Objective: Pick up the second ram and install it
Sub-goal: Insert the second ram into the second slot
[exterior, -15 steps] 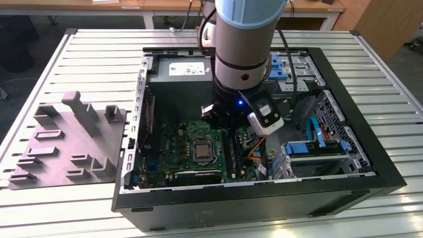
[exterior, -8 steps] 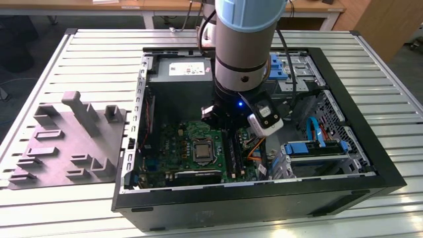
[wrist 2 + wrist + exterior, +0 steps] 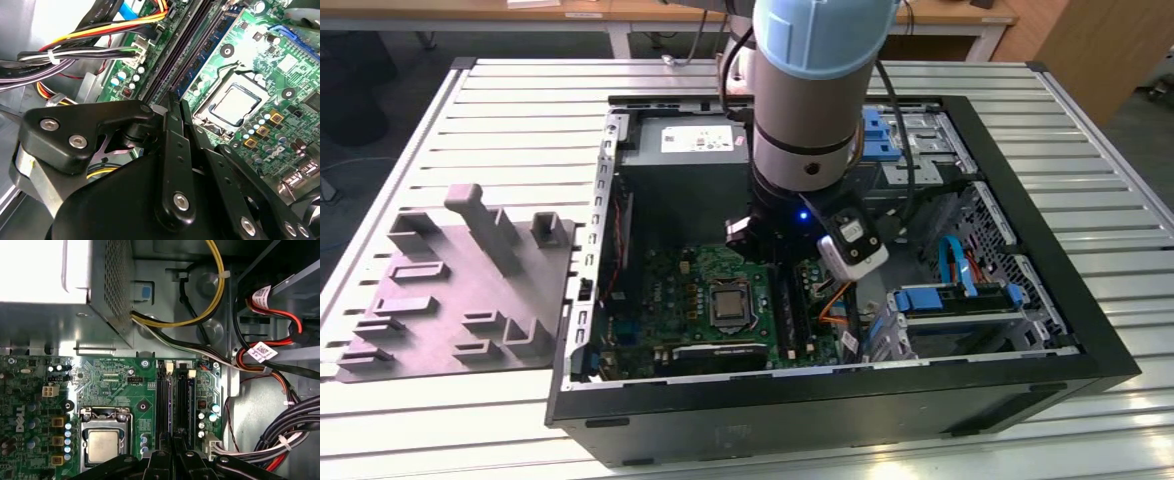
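We see the gripper [image 3: 176,102] closed narrow, apparently pinching the blue second ram [image 3: 212,47], which stands in a motherboard [image 3: 115,375] slot directly beneath its tips; pickup looks done, full seating we cannot confirm

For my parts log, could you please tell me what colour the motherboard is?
Green; the motherboard shows best in the first wrist view.
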{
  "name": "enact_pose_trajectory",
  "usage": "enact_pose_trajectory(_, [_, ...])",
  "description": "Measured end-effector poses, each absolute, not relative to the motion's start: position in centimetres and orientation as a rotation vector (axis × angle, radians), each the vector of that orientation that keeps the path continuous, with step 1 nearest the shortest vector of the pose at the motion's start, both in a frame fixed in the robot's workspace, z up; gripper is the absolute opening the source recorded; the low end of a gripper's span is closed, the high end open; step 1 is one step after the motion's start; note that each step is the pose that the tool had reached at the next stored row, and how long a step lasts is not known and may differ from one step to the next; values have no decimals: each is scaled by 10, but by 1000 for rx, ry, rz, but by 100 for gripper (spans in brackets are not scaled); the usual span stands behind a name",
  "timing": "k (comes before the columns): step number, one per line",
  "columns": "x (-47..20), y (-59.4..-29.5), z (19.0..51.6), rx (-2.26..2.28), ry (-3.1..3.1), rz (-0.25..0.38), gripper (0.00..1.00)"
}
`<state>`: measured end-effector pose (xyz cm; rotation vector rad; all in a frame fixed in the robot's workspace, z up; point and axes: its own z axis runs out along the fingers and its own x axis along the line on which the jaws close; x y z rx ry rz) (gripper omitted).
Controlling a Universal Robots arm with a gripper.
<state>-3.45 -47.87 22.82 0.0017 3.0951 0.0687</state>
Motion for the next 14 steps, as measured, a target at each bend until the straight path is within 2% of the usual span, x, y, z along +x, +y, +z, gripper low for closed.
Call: enact_pose_trajectory(14, [-35,-479,225,2,3095,69,14])
